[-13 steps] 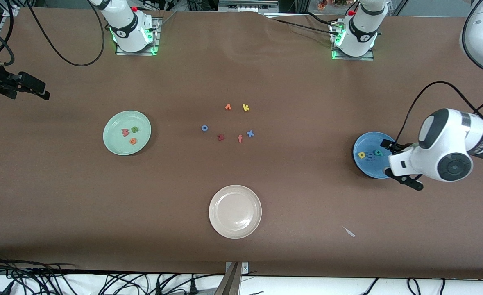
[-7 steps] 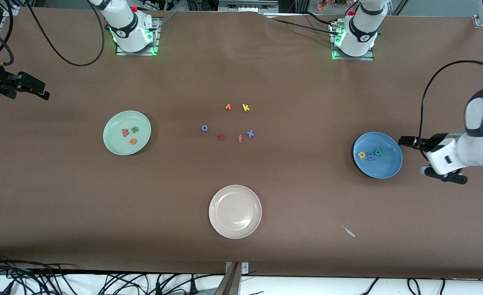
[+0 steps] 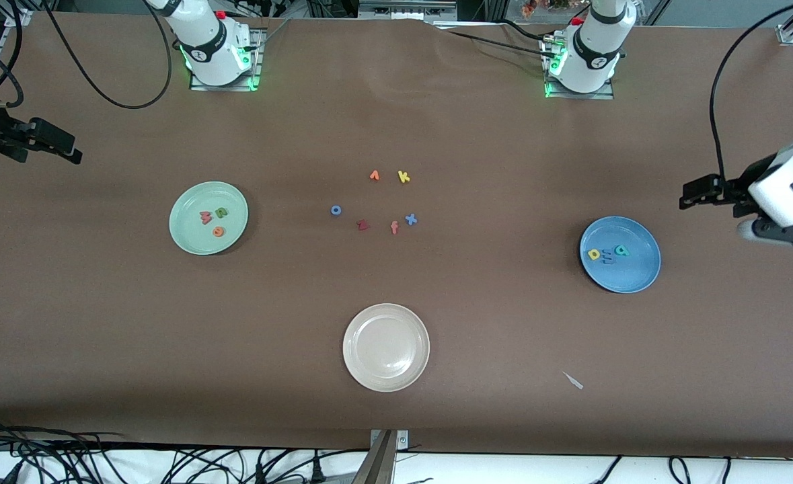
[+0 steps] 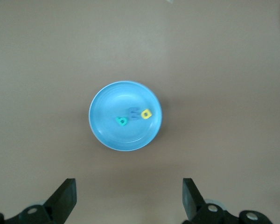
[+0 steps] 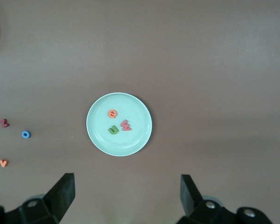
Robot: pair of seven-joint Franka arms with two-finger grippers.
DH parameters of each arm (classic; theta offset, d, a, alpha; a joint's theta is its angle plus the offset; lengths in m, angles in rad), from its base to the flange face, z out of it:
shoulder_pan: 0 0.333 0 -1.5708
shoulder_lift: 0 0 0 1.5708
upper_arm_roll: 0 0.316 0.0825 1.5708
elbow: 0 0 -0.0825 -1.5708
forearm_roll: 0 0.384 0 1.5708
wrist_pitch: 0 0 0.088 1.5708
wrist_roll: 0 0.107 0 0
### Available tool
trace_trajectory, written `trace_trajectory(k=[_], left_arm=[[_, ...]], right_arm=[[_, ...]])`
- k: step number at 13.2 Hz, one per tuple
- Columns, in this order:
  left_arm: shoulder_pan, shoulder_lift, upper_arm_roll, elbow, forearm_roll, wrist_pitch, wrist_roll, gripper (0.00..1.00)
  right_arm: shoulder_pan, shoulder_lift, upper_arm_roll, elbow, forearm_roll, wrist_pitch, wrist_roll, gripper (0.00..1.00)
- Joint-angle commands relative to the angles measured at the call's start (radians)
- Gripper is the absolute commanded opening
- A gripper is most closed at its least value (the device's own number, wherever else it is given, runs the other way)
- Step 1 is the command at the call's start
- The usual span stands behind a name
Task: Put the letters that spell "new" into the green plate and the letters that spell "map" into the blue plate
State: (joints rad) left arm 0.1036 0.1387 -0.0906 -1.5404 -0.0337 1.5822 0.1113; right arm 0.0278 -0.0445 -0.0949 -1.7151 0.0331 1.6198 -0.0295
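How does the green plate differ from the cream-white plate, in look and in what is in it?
The green plate is pale mint; the cream-white plate is off-white. The green plate holds three small letters, green, orange and pink-red; the cream-white plate holds none. The green plate lies toward the right arm's end; the cream-white plate lies nearer the front camera. Both are round, rimmed and look alike in size.

You had a wide brown matte counter under even light, with tangled black cables along its near edge.

A mint-green plate carries green, orange and pink-red letters, a mid-blue plate yellow, teal and blue ones, on brown table.
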Motion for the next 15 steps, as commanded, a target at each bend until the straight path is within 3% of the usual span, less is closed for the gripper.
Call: trace_trajectory(k=[1, 15], left_arm=[[-0.059, -0.099, 0.038, -0.035, -0.028, 0.005, -0.038, 1.0], [-0.053, -0.111, 0.035, -0.027, -0.02, 0.013, -0.035, 1.0]], right_arm=[[0.0, 0.009, 0.003, 0.025, -0.002, -0.021, 0.01, 1.0], [0.003, 0.009, 0.006, 0.025, -0.018, -0.021, 0.013, 1.0]])
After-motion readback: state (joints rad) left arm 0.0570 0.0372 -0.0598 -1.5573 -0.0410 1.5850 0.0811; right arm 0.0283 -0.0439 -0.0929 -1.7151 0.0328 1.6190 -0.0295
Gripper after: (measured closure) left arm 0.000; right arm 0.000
